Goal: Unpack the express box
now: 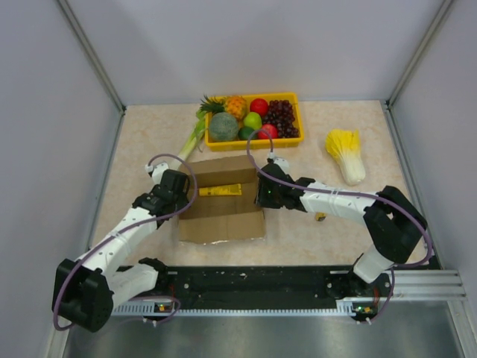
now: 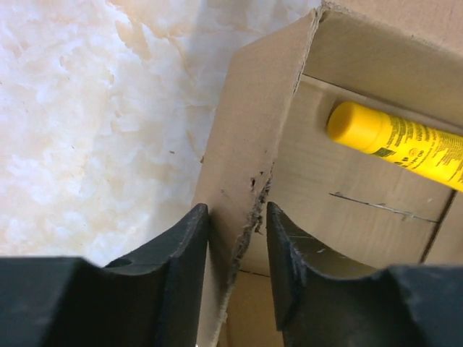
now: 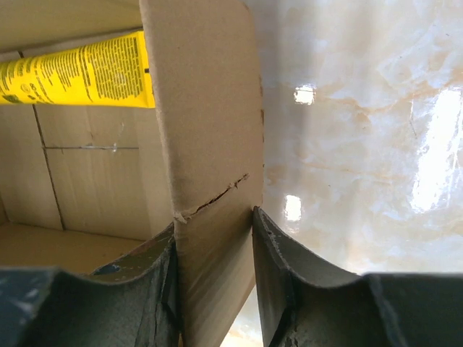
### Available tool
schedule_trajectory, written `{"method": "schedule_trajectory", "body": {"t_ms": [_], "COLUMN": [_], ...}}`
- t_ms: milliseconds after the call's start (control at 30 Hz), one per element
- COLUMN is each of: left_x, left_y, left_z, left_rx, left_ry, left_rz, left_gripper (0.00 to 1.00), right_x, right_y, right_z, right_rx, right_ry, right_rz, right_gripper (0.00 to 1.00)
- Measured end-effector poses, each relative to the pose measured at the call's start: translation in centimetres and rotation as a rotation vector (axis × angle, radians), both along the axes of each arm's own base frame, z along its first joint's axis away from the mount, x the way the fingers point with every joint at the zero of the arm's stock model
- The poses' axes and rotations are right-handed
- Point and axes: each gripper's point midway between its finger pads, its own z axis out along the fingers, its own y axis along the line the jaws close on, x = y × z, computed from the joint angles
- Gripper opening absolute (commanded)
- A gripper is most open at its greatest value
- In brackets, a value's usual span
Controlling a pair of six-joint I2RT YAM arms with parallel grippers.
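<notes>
The express box (image 1: pixel 222 201), centre of the top view, lies open on the table (image 1: pixel 313 239) just below the fruit tray (image 1: pixel 255 146), with a yellow tube (image 1: pixel 220 190) inside. Risk: the cardboard shows a split beside each hand. A hard or uneven outward pull would likely rip a flap free or drag the box against the tray, and lifting could tip the tube out. The left hand (image 2: pixel 237 217), lower centre of its wrist view, straddles the left end flap (image 2: pixel 249 137), fingers parted by more than the board's thickness. The right hand (image 3: pixel 213 224) likewise straddles the right end flap (image 3: pixel 206 108).
</notes>
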Motion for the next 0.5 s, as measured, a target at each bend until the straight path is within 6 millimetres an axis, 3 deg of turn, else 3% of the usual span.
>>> {"method": "schedule_trajectory", "body": {"t_ms": [200,333,500], "left_x": [0.0,0.5,1.4], "left_y": [-0.4,-1.2,-2.4], "left_z": [-0.1,0.0,0.2], "left_rx": [0.027,0.035,0.025], "left_ry": [0.026,0.047,0.066], "left_rz": [-0.091,-0.166,-0.234], "left_gripper": [0.0,0.0,0.0], "right_x": [-0.6,-0.8,-1.2], "right_y": [-0.8,-1.2,-1.2], "right_z": [0.9,4.0,9.9], "right_rx": [-0.058,-0.072,-0.05], "right_ry": [-0.005,-0.065,-0.197], "right_rz": [0.088,0.168,0.317], "right_gripper": [0.55,0.59,0.62]}}
